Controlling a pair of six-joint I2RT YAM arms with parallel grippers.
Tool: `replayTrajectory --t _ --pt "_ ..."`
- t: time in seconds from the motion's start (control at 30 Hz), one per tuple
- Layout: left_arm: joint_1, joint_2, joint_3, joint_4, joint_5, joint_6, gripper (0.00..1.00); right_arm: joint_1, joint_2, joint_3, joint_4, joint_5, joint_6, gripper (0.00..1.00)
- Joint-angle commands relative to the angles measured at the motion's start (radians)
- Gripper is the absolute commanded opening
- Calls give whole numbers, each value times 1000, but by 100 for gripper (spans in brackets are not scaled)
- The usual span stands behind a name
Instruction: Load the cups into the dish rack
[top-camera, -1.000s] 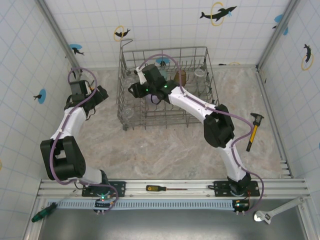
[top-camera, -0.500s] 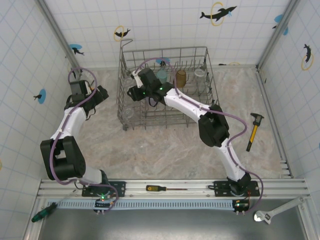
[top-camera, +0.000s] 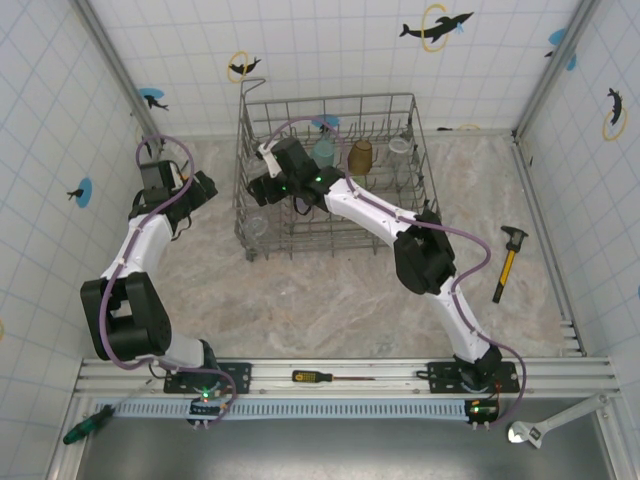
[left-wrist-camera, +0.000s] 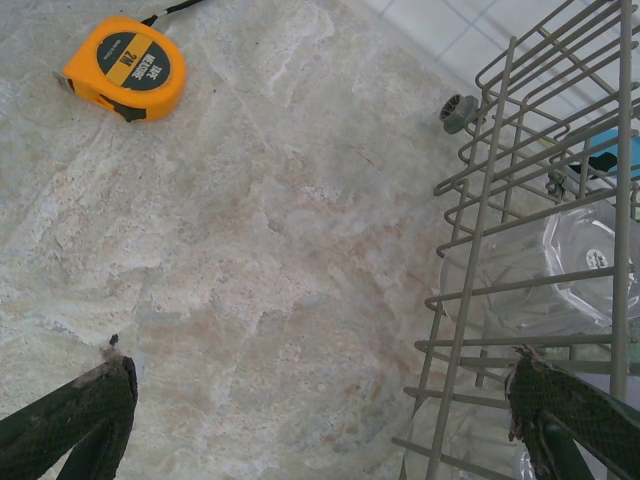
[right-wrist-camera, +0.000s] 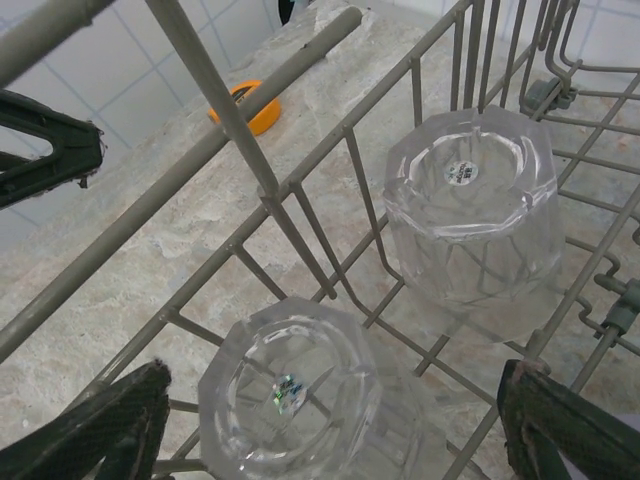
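The grey wire dish rack (top-camera: 340, 98) stands at the back middle of the table. Inside it are a teal cup (top-camera: 325, 150), an amber cup (top-camera: 361, 155) and a clear cup (top-camera: 400, 148), with another clear cup (top-camera: 256, 226) in the front left corner. My right gripper (right-wrist-camera: 335, 430) is open inside the rack's left side. An upturned clear cup (right-wrist-camera: 290, 395) stands between its fingers, apart from both. A second upturned clear cup (right-wrist-camera: 470, 215) sits just beyond. My left gripper (left-wrist-camera: 320, 420) is open over bare table beside the rack's left wall (left-wrist-camera: 493, 190).
An orange tape measure (left-wrist-camera: 125, 68) lies on the table left of the rack. A hammer (top-camera: 510, 262) rests at the right. A screwdriver (top-camera: 320, 377) lies on the front rail, with a wrench (top-camera: 545, 422) at the front right. Tiled walls enclose the table.
My right gripper has moved left within the rack and opened wider, letting go of the clear cup now standing between its fingers. The left arm has stayed still.
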Motion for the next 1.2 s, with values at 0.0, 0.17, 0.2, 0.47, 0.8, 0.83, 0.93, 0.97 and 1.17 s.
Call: replayTrajectory --t 0.0,0.17,0.2,0.47,0.8,0.83,0.93,0.97,1.17 --pt "1 0 24 -7 9 -9 98 -6 0 39 -7 -4 15 91" --pt "2 0 24 -8 8 -10 98 -10 -27 38 6 -15 30 98" --pt "3 0 25 -7 8 -9 98 -12 -27 39 10 -17 35 99" --pt "3 -6 24 -11 -8 -11 98 -40 -99 37 -15 4 40 100" --pt "2 -13 21 -11 -21 -9 98 -65 -175 24 -98 107 -18 100" --pt "2 -12 21 -11 -23 -9 98 -69 -186 21 -105 129 -27 100" --pt "1 -10 19 -11 -26 -8 98 -80 -216 19 -126 203 -76 100" --pt "2 -11 19 -11 -26 -8 98 -85 -226 17 -135 233 -96 100" --pt "2 -6 21 -11 -23 -4 98 -107 -305 -72 -180 406 -176 100"
